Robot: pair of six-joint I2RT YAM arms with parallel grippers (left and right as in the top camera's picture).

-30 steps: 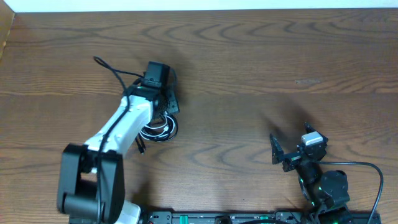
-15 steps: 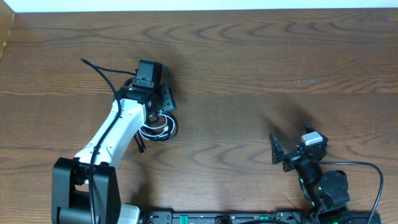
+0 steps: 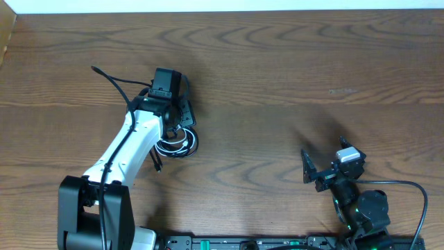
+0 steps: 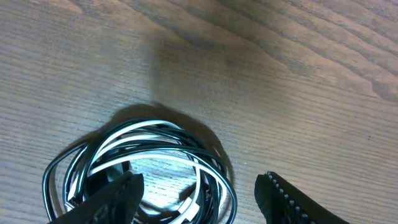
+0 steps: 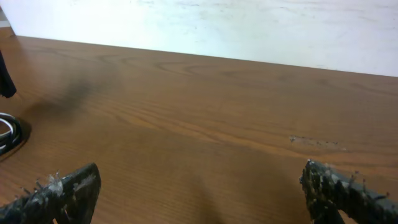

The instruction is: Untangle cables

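The cables (image 3: 177, 144) lie as one tangled coil on the wood table, left of centre. In the left wrist view the white cable (image 4: 144, 128) loops inside the black cable (image 4: 214, 163). A small black plug end (image 3: 158, 165) sticks out below the coil. My left gripper (image 3: 180, 123) hangs over the coil's upper edge and is open (image 4: 196, 200). One of its fingers (image 4: 109, 198) hovers above the coil and the other stands outside to the right, with strands below them ungripped. My right gripper (image 3: 323, 160) is open near the front right, holding nothing (image 5: 202, 193).
The left arm's own thick black wire (image 3: 111, 78) arches out to the upper left of the wrist. The coil's edge (image 5: 6, 134) shows at the far left of the right wrist view. The table's far edge meets a white wall (image 5: 249, 25).
The left arm swung a little to the left and its jaws opened slightly wider early on, then held still. The coil and the right arm have not moved.
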